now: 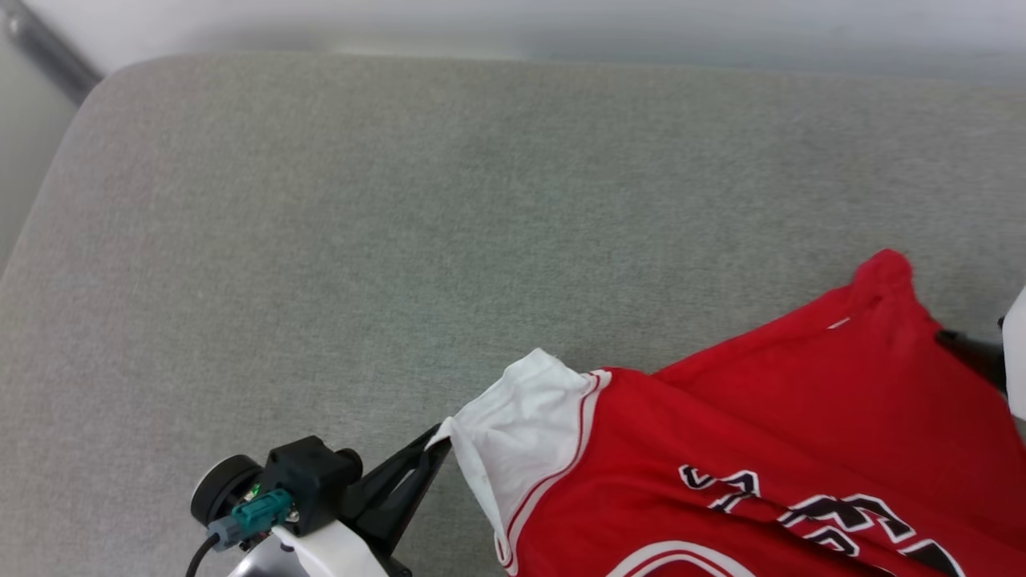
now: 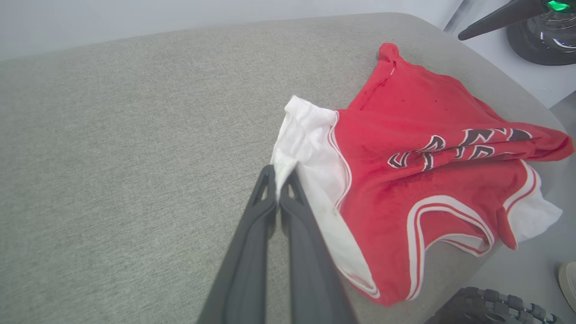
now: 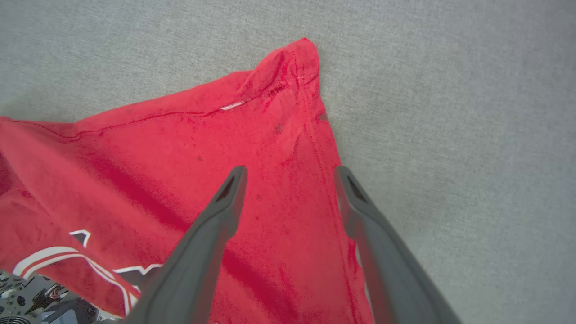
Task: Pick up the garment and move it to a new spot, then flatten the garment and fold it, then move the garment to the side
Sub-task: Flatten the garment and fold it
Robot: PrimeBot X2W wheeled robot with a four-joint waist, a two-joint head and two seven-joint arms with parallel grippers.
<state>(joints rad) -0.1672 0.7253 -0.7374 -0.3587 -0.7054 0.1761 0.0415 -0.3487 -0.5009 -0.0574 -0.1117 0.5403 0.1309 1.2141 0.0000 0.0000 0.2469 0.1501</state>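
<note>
The garment (image 1: 785,433) is a red jersey with white sleeves and a black-and-white print, lying rumpled on the grey cushion at the lower right of the head view. My left gripper (image 1: 439,437) is shut on the edge of its white sleeve (image 2: 299,139); the left wrist view shows the two dark fingers pinching that white cloth at the left gripper (image 2: 281,173). My right gripper (image 3: 290,173) stands open above the garment (image 3: 270,148), its fingers spread over a red corner that peaks on the cushion. Nothing is between them.
The grey fabric cushion (image 1: 401,208) stretches wide to the left and far side of the garment. Its rounded edge (image 2: 495,58) lies close behind the garment in the left wrist view. A dark machine base (image 2: 540,31) and the pale floor sit beyond it.
</note>
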